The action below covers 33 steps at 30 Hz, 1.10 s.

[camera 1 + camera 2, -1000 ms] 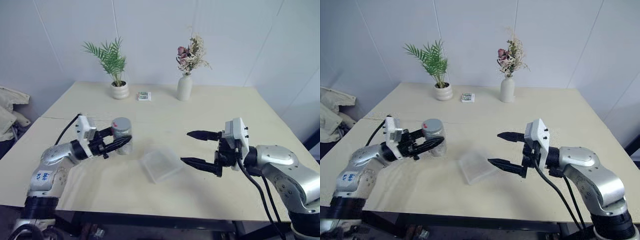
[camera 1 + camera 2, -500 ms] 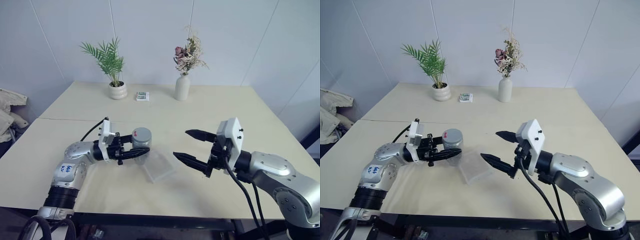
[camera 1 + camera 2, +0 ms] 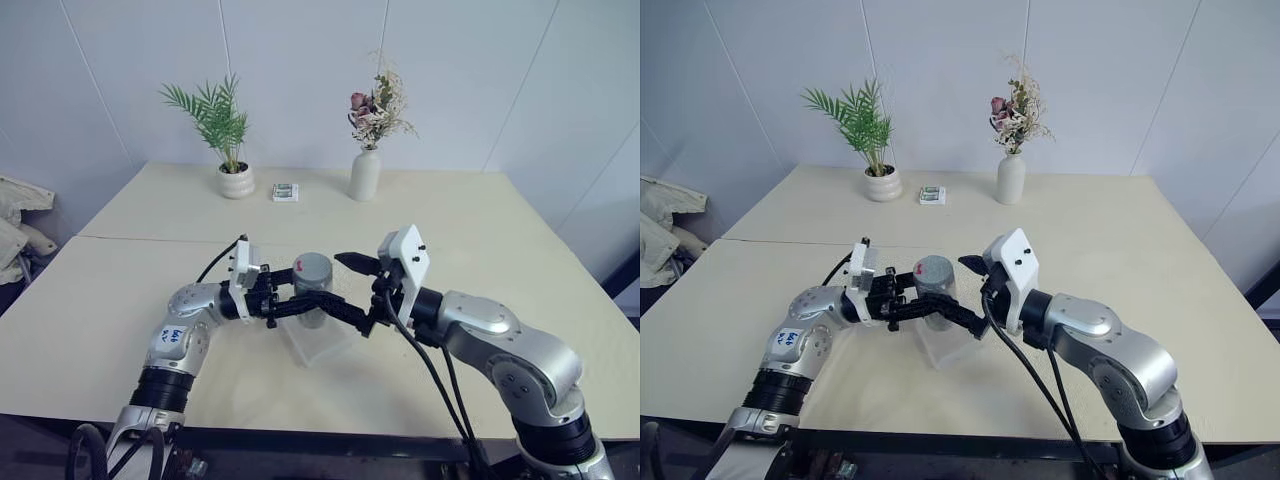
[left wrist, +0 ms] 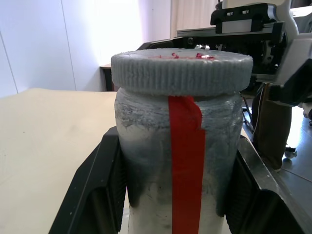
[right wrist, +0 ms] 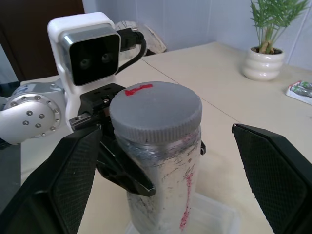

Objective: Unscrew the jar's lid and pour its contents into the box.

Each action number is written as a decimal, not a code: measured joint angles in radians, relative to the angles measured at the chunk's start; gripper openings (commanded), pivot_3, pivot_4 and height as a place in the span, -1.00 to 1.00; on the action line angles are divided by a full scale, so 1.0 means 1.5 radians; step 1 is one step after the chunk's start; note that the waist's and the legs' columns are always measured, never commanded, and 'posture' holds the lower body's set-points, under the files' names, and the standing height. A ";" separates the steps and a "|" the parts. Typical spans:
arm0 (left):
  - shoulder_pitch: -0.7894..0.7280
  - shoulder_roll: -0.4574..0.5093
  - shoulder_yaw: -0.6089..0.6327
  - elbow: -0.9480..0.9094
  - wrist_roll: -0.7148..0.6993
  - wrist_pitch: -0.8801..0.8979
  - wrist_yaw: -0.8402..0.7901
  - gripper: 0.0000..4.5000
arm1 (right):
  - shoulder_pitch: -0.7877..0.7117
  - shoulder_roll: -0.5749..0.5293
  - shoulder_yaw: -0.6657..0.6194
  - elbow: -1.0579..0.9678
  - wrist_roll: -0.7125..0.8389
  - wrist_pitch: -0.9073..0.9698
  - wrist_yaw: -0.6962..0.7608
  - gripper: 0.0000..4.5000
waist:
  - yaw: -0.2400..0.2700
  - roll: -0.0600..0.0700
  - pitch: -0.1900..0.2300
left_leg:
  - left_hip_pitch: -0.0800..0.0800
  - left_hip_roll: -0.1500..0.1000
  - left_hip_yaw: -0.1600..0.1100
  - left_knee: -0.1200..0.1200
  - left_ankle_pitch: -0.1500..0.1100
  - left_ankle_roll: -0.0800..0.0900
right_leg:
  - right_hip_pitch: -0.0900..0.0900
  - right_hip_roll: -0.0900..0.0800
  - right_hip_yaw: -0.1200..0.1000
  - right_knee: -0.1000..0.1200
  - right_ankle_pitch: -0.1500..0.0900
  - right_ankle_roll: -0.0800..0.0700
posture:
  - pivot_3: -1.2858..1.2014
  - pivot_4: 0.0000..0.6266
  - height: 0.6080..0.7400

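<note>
Left wrist view: left gripper (image 4: 178,195) pinches jar (image 4: 178,161); right gripper (image 5: 165,161) spread beside it

The left gripper (image 3: 312,307) now holds the jar (image 3: 312,290) over the box (image 3: 322,342), and the open right gripper (image 3: 351,292) now reaches toward it.

Jar (image 5: 161,190) — clear, smudged plastic; lid (image 5: 155,113) — matt grey, ribbed rim; table (image 3: 450,225) smooth, pale.

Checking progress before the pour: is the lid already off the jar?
No, the lid sits on top of the jar, which the left gripper holds.
</note>
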<state>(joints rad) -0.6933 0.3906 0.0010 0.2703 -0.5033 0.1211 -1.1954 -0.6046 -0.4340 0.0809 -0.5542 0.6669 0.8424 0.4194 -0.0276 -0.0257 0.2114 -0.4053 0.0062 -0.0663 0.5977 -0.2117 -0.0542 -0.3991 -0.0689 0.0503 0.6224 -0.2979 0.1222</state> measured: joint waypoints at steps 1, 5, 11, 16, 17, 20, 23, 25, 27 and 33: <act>0.000 -0.001 0.000 0.003 0.001 -0.001 0.000 -0.06 | 0.000 0.002 0.001 0.002 -0.002 -0.001 0.000 1.00 | 0.000 0.000 0.000 | 0.000 0.000 0.000 0.000 0.000 0.000 | 0.000 0.000 0.000 0.000 0.000 0.000 | 0.03 -0.52 1.00; 0.000 -0.014 -0.001 0.012 0.011 -0.010 0.000 -0.06 | -0.010 0.020 0.014 0.013 -0.025 -0.009 0.000 1.00 | 0.000 0.000 0.000 | 0.000 0.000 0.000 0.000 0.000 0.000 | 0.000 0.001 0.000 0.000 0.000 0.000 | 0.03 -0.52 1.00; 0.000 -0.024 -0.002 0.015 0.021 -0.021 0.000 -0.06 | -0.012 0.026 0.019 0.029 -0.045 -0.011 0.000 1.00 | 0.000 0.000 0.000 | 0.000 0.000 0.000 0.000 0.000 0.000 | 0.000 0.001 0.000 0.001 0.000 0.000 | 0.03 -0.52 1.00; 0.000 -0.029 -0.002 0.017 0.025 -0.024 0.000 -0.06 | -0.012 0.037 0.019 0.029 -0.047 -0.011 0.001 1.00 | 0.000 0.000 0.000 | 0.000 0.001 0.000 0.000 0.000 0.000 | 0.000 0.001 0.000 0.001 0.000 0.000 | 0.03 -0.52 1.00; 0.000 -0.030 -0.002 0.018 0.026 -0.024 0.000 -0.06 | -0.012 0.039 0.019 0.029 -0.048 -0.011 0.001 1.00 | 0.000 0.000 0.000 | 0.000 0.001 0.000 0.000 0.000 0.000 | 0.000 0.001 0.000 0.001 0.000 0.000 | 0.03 -0.52 1.00; 0.000 -0.037 -0.002 0.025 0.026 -0.025 0.000 -0.06 | -0.012 0.049 0.019 0.029 -0.047 -0.011 0.001 1.00 | 0.000 0.000 0.000 | 0.000 0.001 0.000 0.000 0.000 0.000 | 0.000 0.001 0.000 0.001 0.000 0.000 | 0.03 -0.52 1.00; 0.000 -0.039 -0.003 0.032 0.027 -0.025 0.000 -0.06 | -0.012 0.051 0.019 0.029 -0.048 -0.011 0.002 1.00 | 0.000 0.000 0.000 | 0.000 0.001 0.000 0.000 0.000 0.000 | 0.000 0.001 0.000 0.001 0.000 0.000 | 0.03 -0.52 1.00; 0.000 -0.039 -0.003 0.034 0.027 -0.026 0.000 -0.06 | -0.012 0.053 0.019 0.030 -0.048 -0.011 0.002 1.00 | 0.000 0.000 0.000 | 0.000 0.001 0.000 0.000 0.000 0.000 | 0.000 0.002 0.000 0.001 0.000 0.000 | 0.03 -0.52 1.00; 0.000 -0.041 -0.003 0.035 0.027 -0.028 0.000 -0.06 | -0.012 0.057 0.019 0.031 -0.048 -0.011 0.005 0.72 | 0.000 0.000 0.000 | 0.000 0.002 0.000 0.000 0.000 0.000 | 0.000 0.002 0.001 0.001 0.000 0.000 | 0.03 -0.52 1.00; 0.000 -0.042 -0.003 0.035 0.027 -0.031 0.001 -0.06 | -0.012 0.059 0.019 0.034 -0.051 -0.011 0.011 0.13 | 0.000 0.000 0.000 | 0.000 0.003 0.000 0.000 0.000 0.000 | 0.000 0.004 0.001 0.001 0.000 0.000 | 0.03 -0.52 1.00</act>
<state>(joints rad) -0.6933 0.3279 -0.0029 0.3223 -0.4624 0.0743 -1.1945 -0.6230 -0.3452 0.1087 -0.5038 0.5908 0.8255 0.4359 -0.0278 -0.0256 0.2114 -0.4050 0.0101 -0.0665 0.5979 -0.2117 -0.0543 -0.3996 -0.0633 0.0523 0.6242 -0.2977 0.1219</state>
